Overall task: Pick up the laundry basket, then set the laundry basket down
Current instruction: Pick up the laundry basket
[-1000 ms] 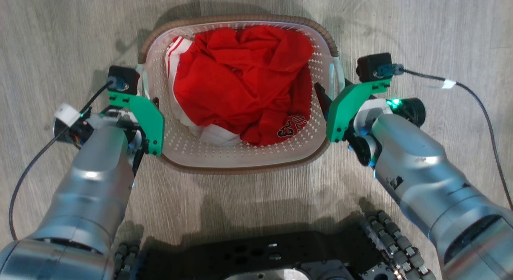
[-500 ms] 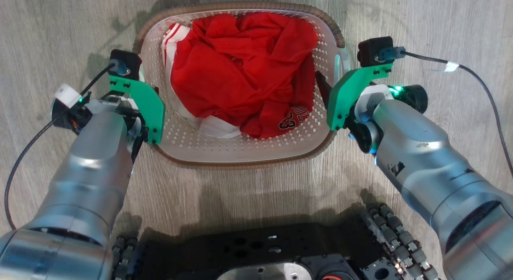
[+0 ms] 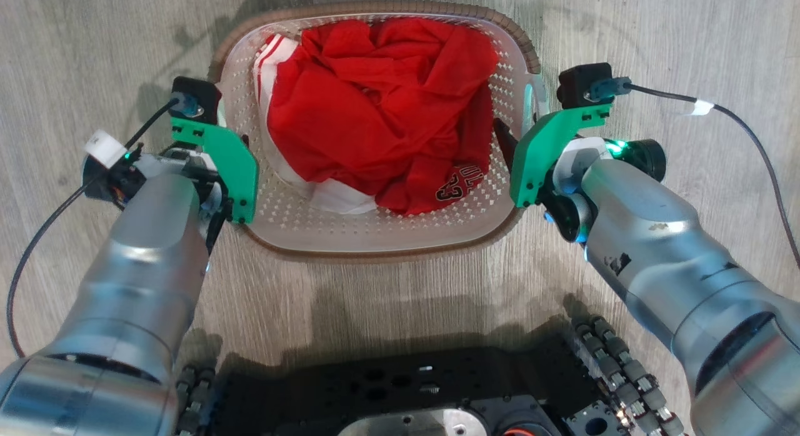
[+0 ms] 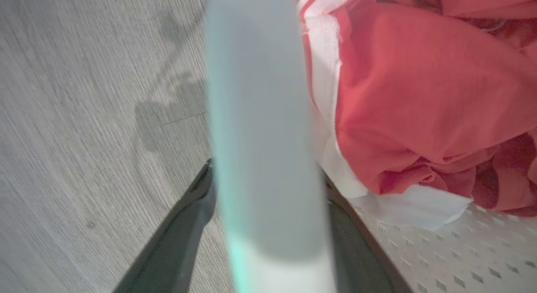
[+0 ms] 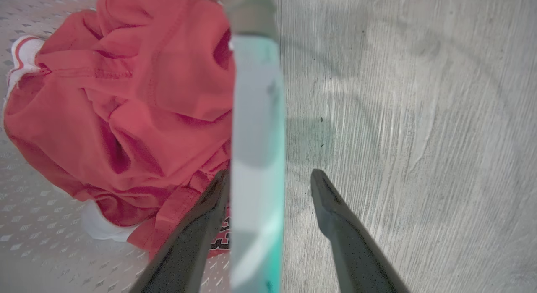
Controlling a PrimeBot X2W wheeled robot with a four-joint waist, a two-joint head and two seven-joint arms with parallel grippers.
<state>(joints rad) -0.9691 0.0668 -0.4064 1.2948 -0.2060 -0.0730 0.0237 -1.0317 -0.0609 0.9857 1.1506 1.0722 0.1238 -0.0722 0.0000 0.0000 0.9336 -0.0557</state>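
The laundry basket (image 3: 375,256), white and perforated with a brown woven rim, sits between my two arms over the grey wood floor and holds crumpled red and white clothes (image 3: 381,105). My left gripper (image 3: 232,136) is at its left handle. In the left wrist view both dark fingers flank the white handle (image 4: 264,116), but the gripper (image 4: 268,188) is not yet shut on it. My right gripper (image 3: 519,133) straddles the right handle (image 5: 258,116). Its inner finger touches the handle, while the outer finger (image 5: 331,200) stands apart from it over the floor.
My black wheeled base (image 3: 400,392) lies just below the basket's near side. A black cable (image 3: 750,155) trails over the floor on the right, and another (image 3: 44,236) runs on the left. Grey wood floor (image 3: 75,61) surrounds the basket.
Compared with a second ago, the basket is higher and slightly larger in the head view, and the view has shifted. In the last half second the right gripper dropped slightly.
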